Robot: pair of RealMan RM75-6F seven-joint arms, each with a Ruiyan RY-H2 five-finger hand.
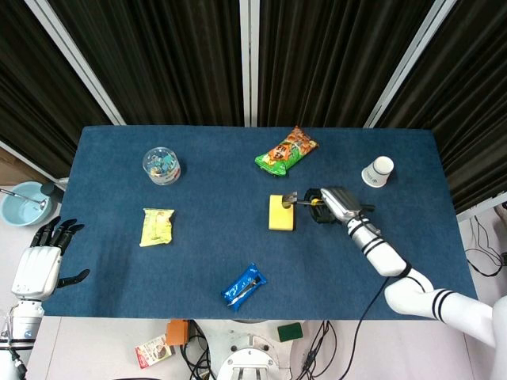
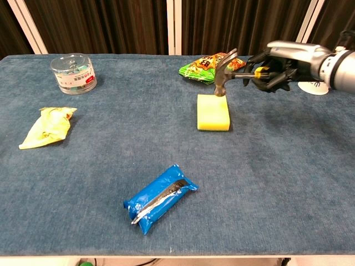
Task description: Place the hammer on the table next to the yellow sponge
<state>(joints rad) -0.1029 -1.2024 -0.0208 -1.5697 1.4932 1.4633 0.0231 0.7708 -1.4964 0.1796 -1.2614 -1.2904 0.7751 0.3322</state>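
Note:
The yellow sponge lies flat on the blue table near its middle. My right hand grips the hammer by its handle, just right of the sponge. The metal head hangs in the air over the sponge's far right edge, claw pointing up. My left hand hangs off the table's left side with its fingers spread and nothing in it; the chest view does not show it.
On the table lie a green-orange snack bag behind the sponge, a white cup at right, a clear tub back left, a yellow packet at left and a blue packet in front. A blue bowl sits off the left edge.

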